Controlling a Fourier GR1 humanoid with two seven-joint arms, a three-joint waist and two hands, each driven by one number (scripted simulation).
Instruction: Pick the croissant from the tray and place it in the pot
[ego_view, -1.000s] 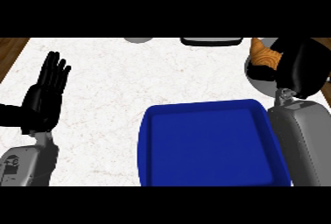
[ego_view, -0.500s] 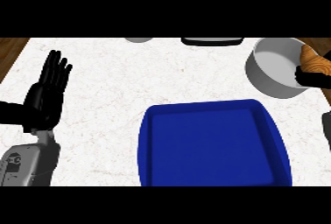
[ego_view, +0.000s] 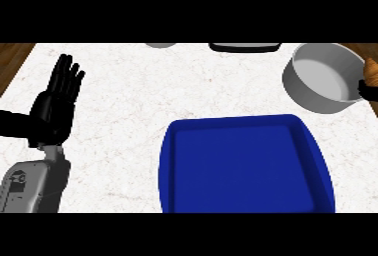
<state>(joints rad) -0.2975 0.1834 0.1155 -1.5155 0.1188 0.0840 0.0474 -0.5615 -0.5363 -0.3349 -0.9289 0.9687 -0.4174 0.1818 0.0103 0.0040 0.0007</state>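
Left robot hand (ego_view: 57, 102) resting near the left edge of the desk (ego_view: 140, 105), fingers straight and pointing up, apart from everything, holding nothing. Grey forearm (ego_view: 33, 185) below it, coming in from the lower left corner.

Right robot hand (ego_view: 368, 90) barely showing at the right edge: only a small black sliver, just beside the outer wall of the pot. Closed on the croissant, though little in view. Directly above that black sliver, touching it, a small piece of the croissant (ego_view: 371, 70), golden brown, cut off by the edge. Sits outside the pot's rim, at its right side, not inside. Held in the right hand.

Pot (ego_view: 322, 77) grey, round, in the upper right of the desk, its light inner wall and floor showing, nothing inside. Tilted look from the steep angle, mouth facing up and toward the right.

Tray (ego_view: 171, 165) deep blue, with rounded corners and a raised rim, below and left of the pot, near but not touching it. Bare inside; croissant no longer lying there.

Desk white with faint marbling. Along its far edge, a dark flat thing (ego_view: 245, 47) and a small grey thing (ego_view: 159, 45), both cut off. Brown wood (ego_view: 13, 59) past the left edge of the desk.
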